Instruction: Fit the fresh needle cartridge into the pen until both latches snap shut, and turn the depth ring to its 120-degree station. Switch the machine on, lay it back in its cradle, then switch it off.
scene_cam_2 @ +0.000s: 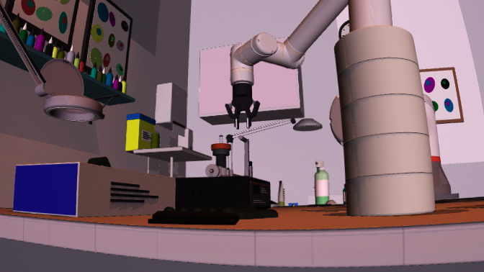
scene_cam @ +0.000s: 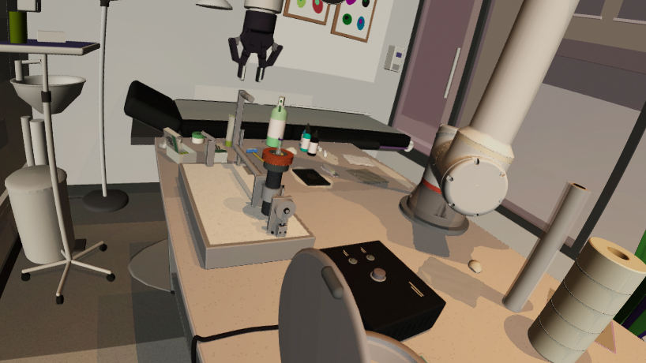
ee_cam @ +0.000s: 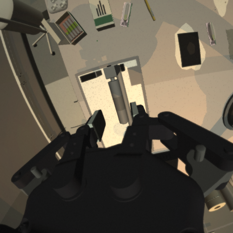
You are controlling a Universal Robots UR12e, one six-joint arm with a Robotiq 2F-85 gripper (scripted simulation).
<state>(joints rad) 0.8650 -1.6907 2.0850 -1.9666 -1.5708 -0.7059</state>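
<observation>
The lower part of the pen is hidden behind its grey clamp at the near end of the raised tray, and only its dark body and orange depth ring show, standing upright. My gripper hangs high above the tray's far end, open and empty, well clear of the ring. In the wrist camera a grey cylinder lies along the tray beside a rail, ahead of my gripper. Small cartridge packets lie on the table beyond the tray. The black control box with its knob sits near the table's front.
A tall post rises at the tray's far end, just below my gripper. A green and white bottle and small ink bottles stand behind the pen. A lamp head, paper rolls and my arm's base fill the right and front.
</observation>
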